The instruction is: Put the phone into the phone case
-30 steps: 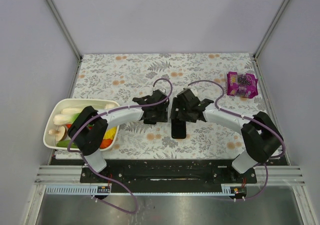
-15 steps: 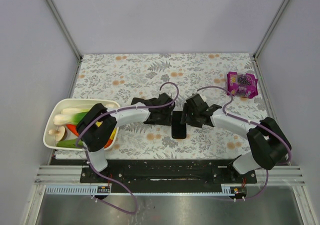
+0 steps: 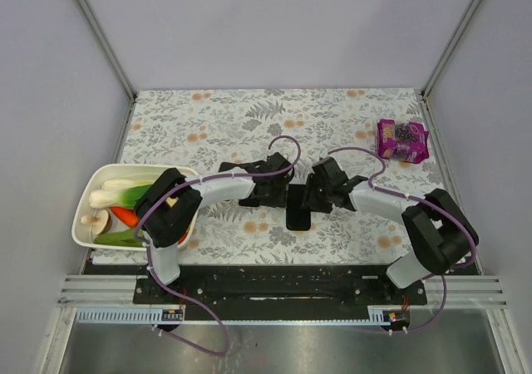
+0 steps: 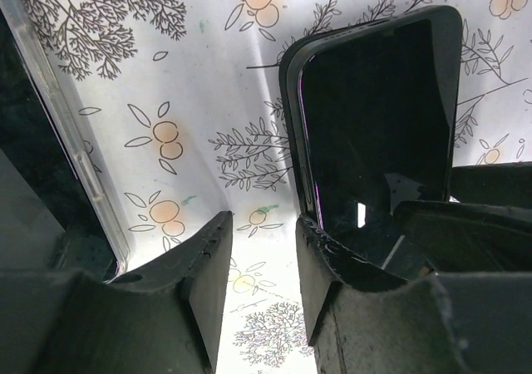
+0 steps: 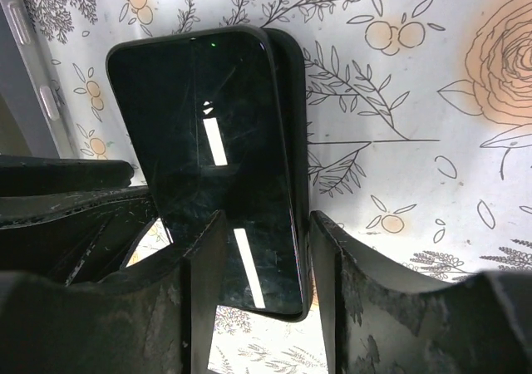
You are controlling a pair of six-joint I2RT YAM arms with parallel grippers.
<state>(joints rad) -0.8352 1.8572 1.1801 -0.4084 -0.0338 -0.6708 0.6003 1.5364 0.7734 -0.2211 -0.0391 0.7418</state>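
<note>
Floral tablecloth [image 3: 208, 116] — phone [image 5: 216, 141] partly between right fingers [image 5: 199, 291], just beside left fingers [image 4: 320, 282]

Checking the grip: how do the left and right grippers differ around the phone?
The right gripper straddles the phone's right edge, a finger each side; the left gripper has only tablecloth between its fingers. The left gripper sits left of the phone, the right gripper right of it. Both are black.

Phone [image 3: 298, 207]: black slab, glossy dark screen up, lying near the middle of the floral tabletop [image 3: 208, 125], long axis running near to far. Phone case [image 5: 291, 108]: black, under the phone, rim showing along one long edge; how fully seated, unclear
</note>
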